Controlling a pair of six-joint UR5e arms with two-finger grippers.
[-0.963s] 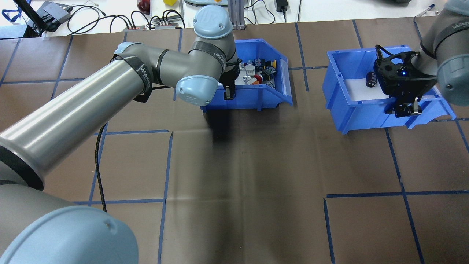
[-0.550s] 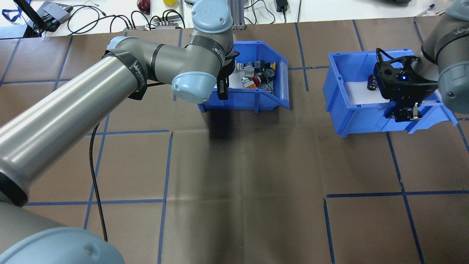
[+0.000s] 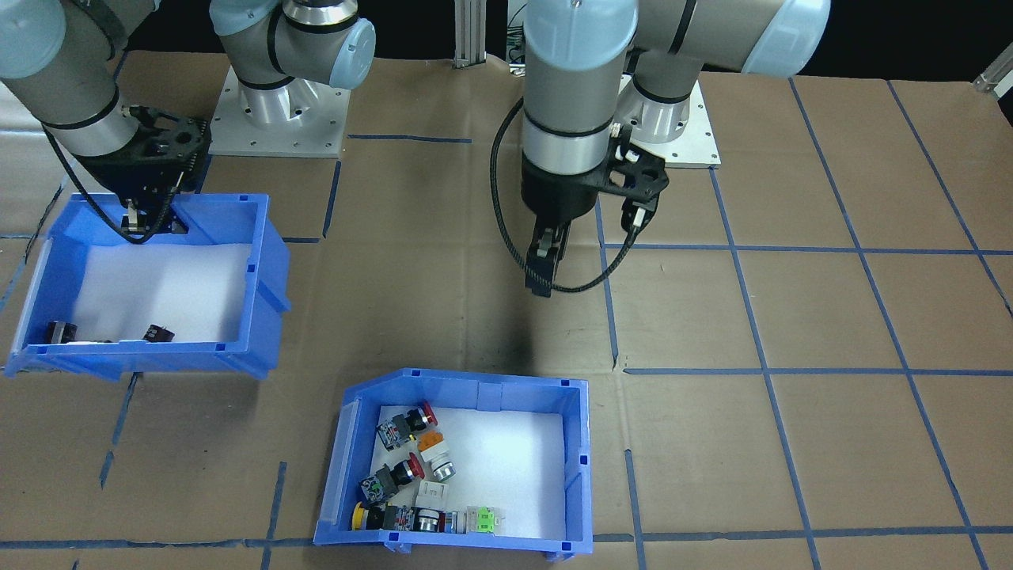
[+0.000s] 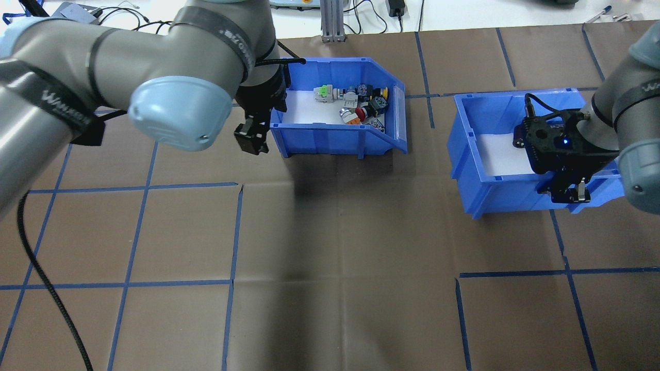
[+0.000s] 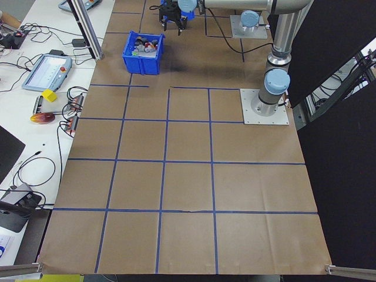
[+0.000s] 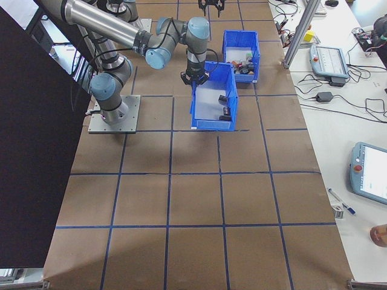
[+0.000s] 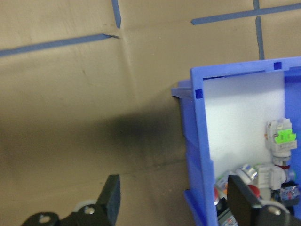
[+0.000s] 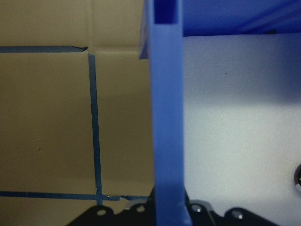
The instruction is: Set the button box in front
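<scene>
the left gripper (image 4: 251,140) hangs open and empty well above the table, off the near left corner of the button box (image 4: 330,139), clear of its wall; the wrist view shows its fingers (image 7: 111,197) spread wide with bare table paper between them. the step looks like a release and pull-away, so the gripper should rise straight and stay off the wall, or the box could be dragged out of place.

the box sits flat on the brown table (image 4: 330,247) near its far edge, well apart from the other bin (image 4: 495,190). its long axis runs left to right across the table, and its sloped open lip points toward the robot's right, with the coloured switches (image 4: 361,105) piled at that end.

farther right, the right gripper (image 4: 567,193) is clamped on the near wall of the other bin, which appears tilted.
</scene>
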